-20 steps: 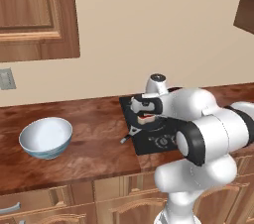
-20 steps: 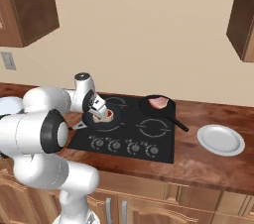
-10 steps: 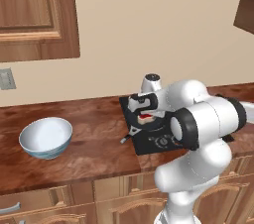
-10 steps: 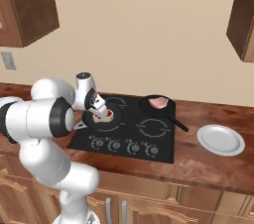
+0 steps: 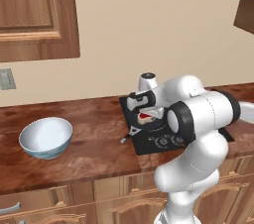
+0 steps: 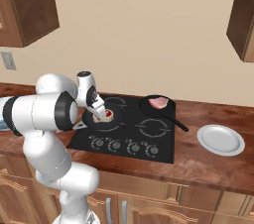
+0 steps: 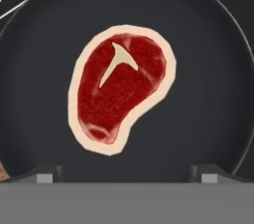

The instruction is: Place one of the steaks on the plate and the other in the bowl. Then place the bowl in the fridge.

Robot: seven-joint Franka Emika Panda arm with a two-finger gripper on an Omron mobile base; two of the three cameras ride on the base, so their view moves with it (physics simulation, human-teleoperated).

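One steak (image 7: 119, 86), red with a pale fat rim and a white bone mark, lies flat in a black frying pan (image 7: 208, 69) on the stove's left side. My gripper (image 7: 127, 174) hangs straight above it, open, with its fingertips (image 7: 47, 173) spread wider than the meat and touching nothing. From the base views the hand (image 6: 99, 106) hovers just over this steak (image 6: 108, 114) (image 5: 145, 117). The other steak (image 6: 158, 102) rests in a second black pan at the stove's back. The white plate (image 6: 221, 140) sits on the counter at the right. The blue-and-white bowl (image 5: 45, 138) stands empty at the left.
The black cooktop (image 6: 129, 136) has knobs along its front edge. The second pan's handle (image 6: 177, 124) sticks out toward the plate. Brown wooden wall cabinets (image 5: 37, 15) hang above the counter (image 5: 94, 148). A wall socket (image 5: 6, 79) is at the far left.
The arm's elbow has swung and folded in closer while the hand stayed over the left pan and rose slightly above the steak. Steaks, bowl and plate have not moved.
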